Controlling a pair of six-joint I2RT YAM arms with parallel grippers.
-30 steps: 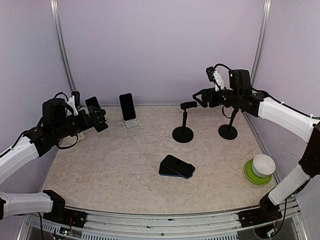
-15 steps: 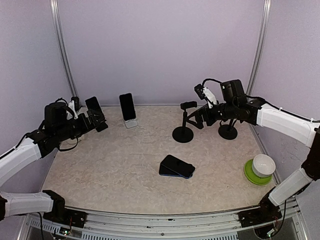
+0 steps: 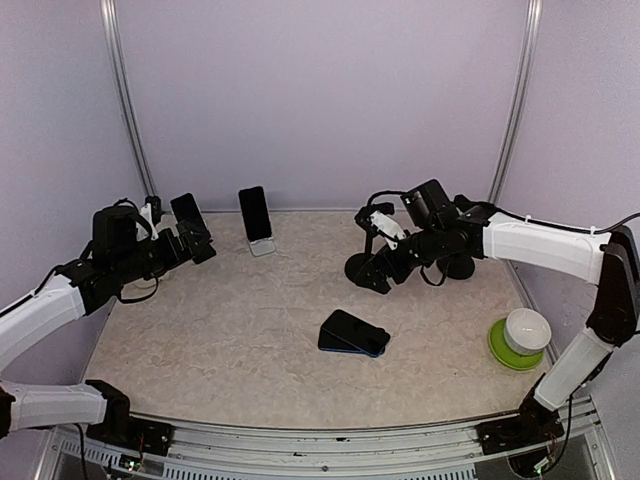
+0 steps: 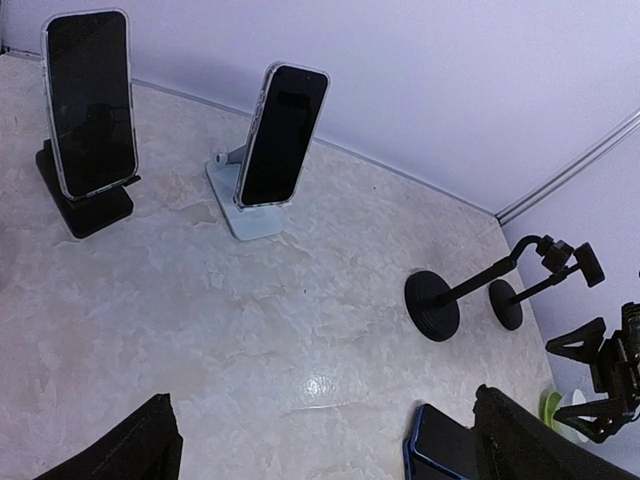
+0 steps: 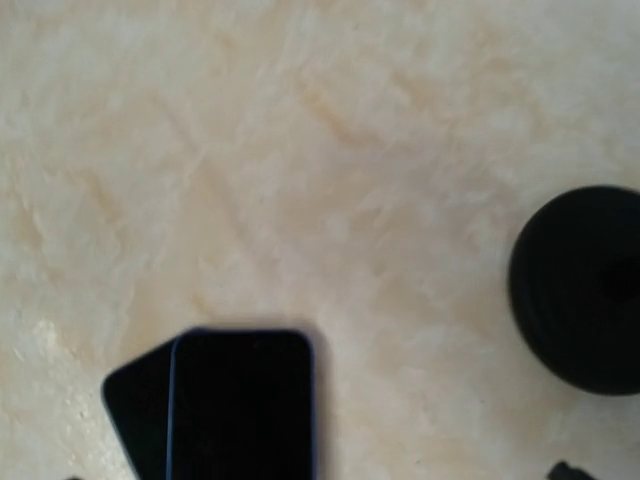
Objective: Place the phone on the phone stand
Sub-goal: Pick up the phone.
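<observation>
Two dark phones lie stacked flat mid-table; the upper, blue-edged phone [image 3: 353, 333] also shows in the right wrist view [image 5: 240, 405] and the left wrist view [image 4: 450, 455]. Two empty black stands with round bases stand behind: the left stand [image 3: 366, 262] and the right stand [image 3: 457, 262]. My right gripper [image 3: 382, 268] is open and empty, well above the table near the left stand, above and behind the phones. My left gripper [image 3: 196, 243] is open and empty at the far left, its fingers [image 4: 528, 440] wide apart.
A phone on a white stand [image 3: 256, 216] and a phone on a black stand [image 3: 185, 210] are at the back left; both show in the left wrist view [image 4: 280, 135] [image 4: 90, 105]. A white bowl on a green plate [image 3: 516, 338] sits at the right edge.
My right arm has swung left and down from above the two stands to well above the table near the left stand. The left arm has barely moved.
</observation>
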